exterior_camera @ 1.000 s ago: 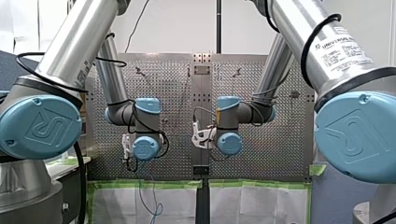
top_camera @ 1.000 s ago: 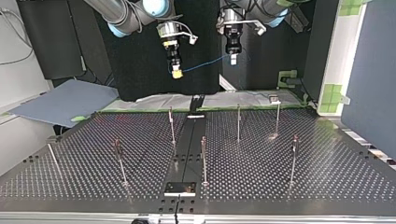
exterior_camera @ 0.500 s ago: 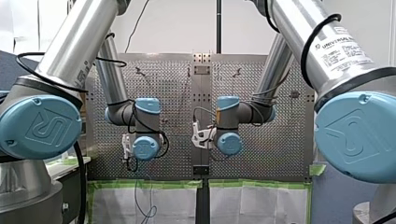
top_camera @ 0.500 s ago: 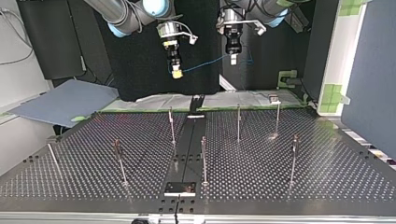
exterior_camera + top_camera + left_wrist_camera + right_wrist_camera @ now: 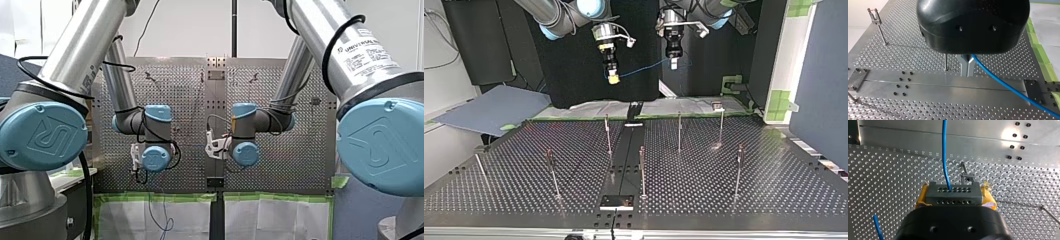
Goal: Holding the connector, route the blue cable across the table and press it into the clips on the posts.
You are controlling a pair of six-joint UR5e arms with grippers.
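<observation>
Right tool (image 5: 954, 197) (yellow pads) clamps the connector (image 5: 952, 191), left tool (image 5: 967, 67) pinches the blue cable (image 5: 1008, 86); right arm label (image 5: 367, 51) reads "UNIVERSAL ROBOTS".

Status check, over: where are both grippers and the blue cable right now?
Right gripper shut on the connector. Left gripper shut on the blue cable, strung between them. No cable on the posts yet; nothing in the way.

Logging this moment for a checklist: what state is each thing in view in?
Grey perforated connector block: gripped, held in the air.
My right arm's tool: shut on the connector block.
Blue cable: strung between both tools, unrouted.
My left arm's tool: shut on the cable.
Thin metal posts: upright, no cable on them.
</observation>
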